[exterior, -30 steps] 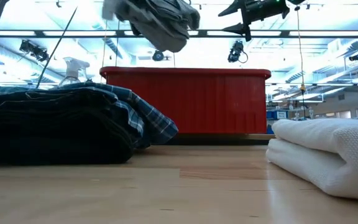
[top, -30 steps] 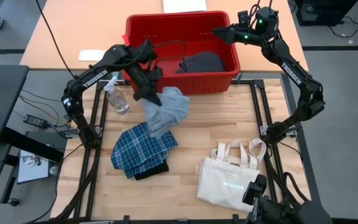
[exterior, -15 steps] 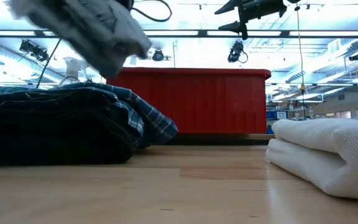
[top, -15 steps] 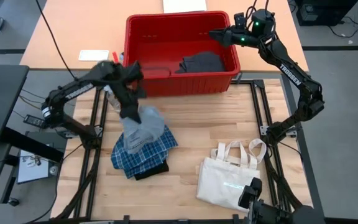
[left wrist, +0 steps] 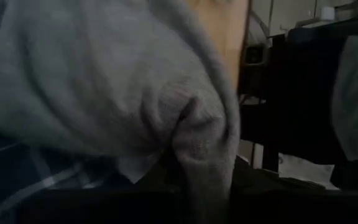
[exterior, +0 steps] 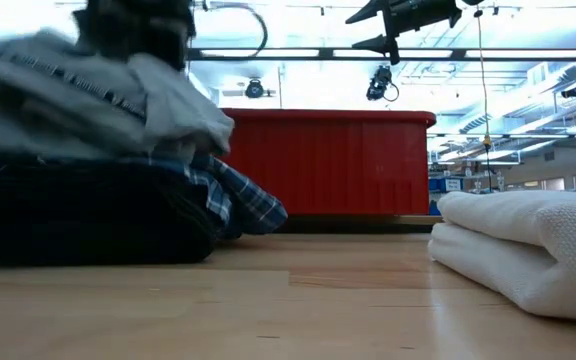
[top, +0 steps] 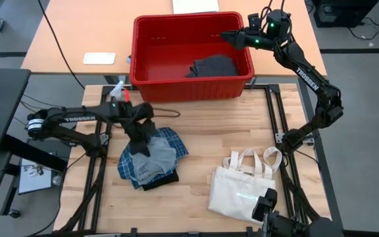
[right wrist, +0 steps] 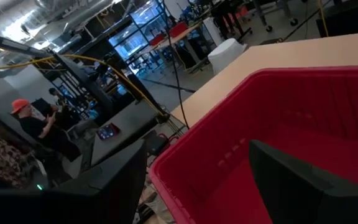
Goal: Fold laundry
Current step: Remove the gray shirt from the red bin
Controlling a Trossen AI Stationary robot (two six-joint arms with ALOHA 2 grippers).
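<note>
Since a second ago, your left gripper has swung away from the red bin and come down over the pile, carrying the light grey garment with it; that garment hung in the air beside the bin and now rests on top of the blue-and-white plaid garment. Your right gripper has hardly shifted and hovers above the bin's far right corner.

From above you see the black garment peeking out under the plaid one, the dark grey garment lying inside the bin, the spray bottle near the left arm, and the cream tote bag well apart to the right. The low view shows the grey cloth heaped on the plaid, with the bin behind. The left wrist view fills with grey fabric right at the fingers.

Your left gripper is pinched closed on the light grey garment, directly above it. Your right gripper stands with fingers spread, holding nothing.
</note>
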